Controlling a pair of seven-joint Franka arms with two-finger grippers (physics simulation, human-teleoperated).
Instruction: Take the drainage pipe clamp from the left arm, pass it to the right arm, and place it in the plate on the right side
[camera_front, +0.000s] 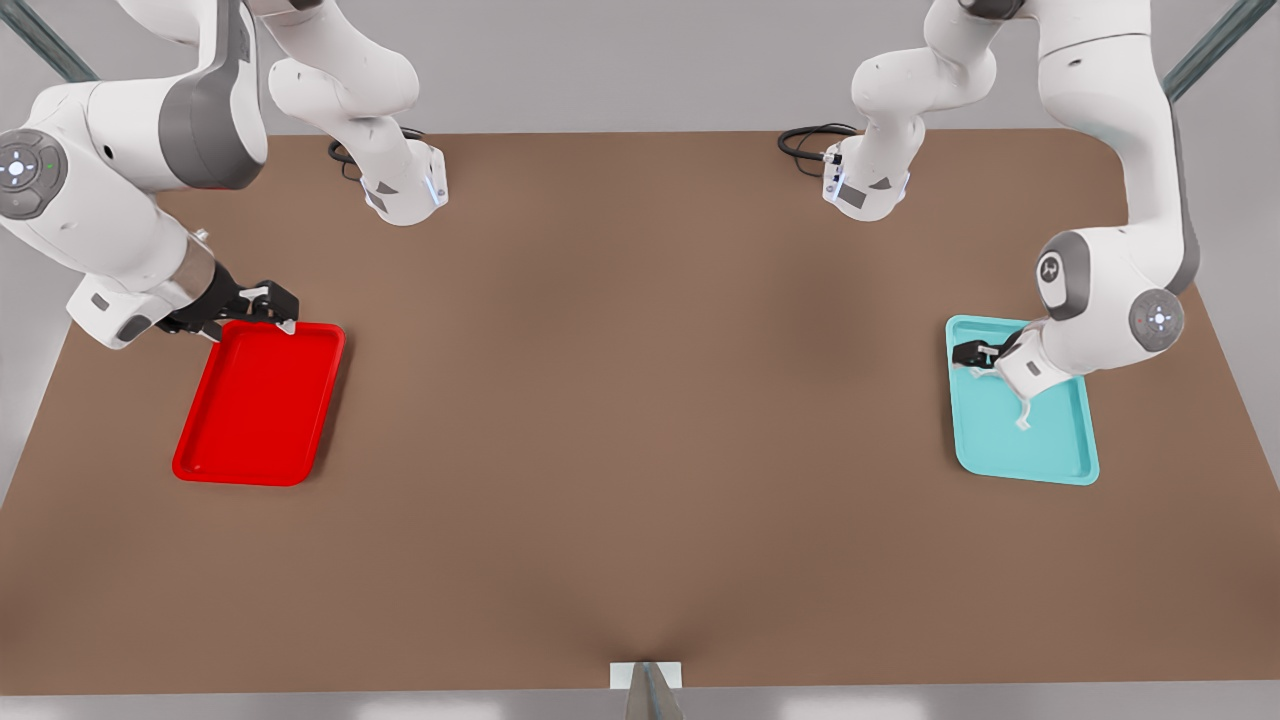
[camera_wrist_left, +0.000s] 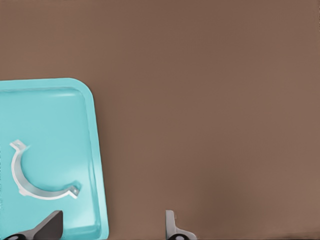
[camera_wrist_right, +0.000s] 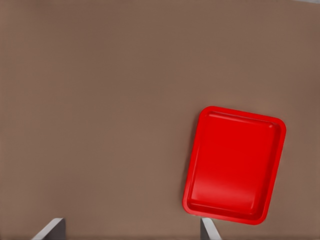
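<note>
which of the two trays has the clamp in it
The teal tray, on the front view's right under the left claw: the white drainage pipe clamp lies inside it. The red plate holds nothing.

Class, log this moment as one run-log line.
clamp: lying in teal tray | left hand: open above it | right hand: open near red plate

Between the red plate (camera_front: 260, 400) and the teal tray (camera_front: 1020, 425) lies a wide stretch of bare brown table (camera_front: 640, 420). On the teal tray, the drainage pipe clamp (camera_wrist_left: 37, 172) lies flat and the left gripper (camera_front: 975, 352) hangs over the tray's inner side edge. The right gripper (camera_front: 262, 303) hangs at the plate's far corner.
</note>
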